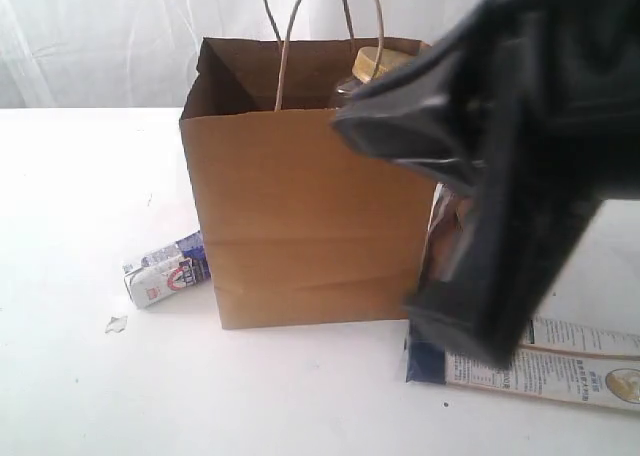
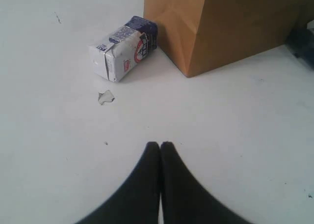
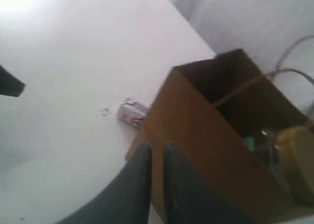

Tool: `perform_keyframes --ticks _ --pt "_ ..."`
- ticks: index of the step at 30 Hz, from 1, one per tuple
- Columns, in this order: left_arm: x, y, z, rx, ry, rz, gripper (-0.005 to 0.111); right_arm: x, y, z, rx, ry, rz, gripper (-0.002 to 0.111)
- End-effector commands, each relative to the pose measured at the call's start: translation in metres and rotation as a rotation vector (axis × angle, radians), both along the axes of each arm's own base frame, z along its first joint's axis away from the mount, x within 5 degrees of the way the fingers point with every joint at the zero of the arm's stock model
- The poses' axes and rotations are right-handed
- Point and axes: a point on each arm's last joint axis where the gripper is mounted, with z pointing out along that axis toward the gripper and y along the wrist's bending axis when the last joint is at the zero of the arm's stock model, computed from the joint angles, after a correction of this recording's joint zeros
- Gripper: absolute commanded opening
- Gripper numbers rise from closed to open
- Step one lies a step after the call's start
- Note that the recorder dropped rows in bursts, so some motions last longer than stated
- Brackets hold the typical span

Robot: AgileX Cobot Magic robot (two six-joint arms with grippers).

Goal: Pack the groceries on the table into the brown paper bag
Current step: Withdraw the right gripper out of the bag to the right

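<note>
Tall kraft-brown paper bag [image 1: 300, 216] stands open-topped, loop handles up, gold-lidded jar [image 1: 372, 64] inside at right; left gripper [image 2: 160, 148] pressed together, right gripper [image 3: 157, 148] barely parted, holding nothing

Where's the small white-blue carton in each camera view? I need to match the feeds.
Exterior view: the small white-blue carton lies on its side, left of the bag's base.
Left wrist view: the carton is large and sharp, beside the bag's bottom corner.
Right wrist view: the carton is small and blurred, by the bag's base.
Shared landmark: the brown paper bag.
</note>
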Motion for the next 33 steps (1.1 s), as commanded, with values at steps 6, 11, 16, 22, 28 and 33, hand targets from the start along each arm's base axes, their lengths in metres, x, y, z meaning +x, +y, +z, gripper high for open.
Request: perform_keyframes --ticks 6,11,16,22,28,33 --pt "0.0 0.0 -0.001 -0.004 0.002 -0.003 0.0 -0.02 -0.069 -0.033 0.041 0.016 -0.126 0.009" --pt "0.0 0.0 -0.001 -0.004 0.002 -0.003 0.0 -0.027 -0.09 -0.051 -0.002 0.109 -0.191 0.009" --pt "0.0 0.0 -0.001 -0.004 0.002 -0.003 0.0 -0.029 -0.095 -0.062 -0.006 0.126 -0.211 0.009" --pt "0.0 0.0 -0.001 -0.004 0.002 -0.003 0.0 -0.032 -0.097 -0.09 0.035 0.186 -0.211 0.009" --pt "0.0 0.0 -0.001 -0.004 0.002 -0.003 0.0 -0.036 -0.089 -0.115 0.075 0.201 -0.136 0.009" --pt "0.0 0.0 -0.001 -0.004 0.002 -0.003 0.0 -0.041 -0.088 -0.14 0.157 0.285 -0.122 0.009"
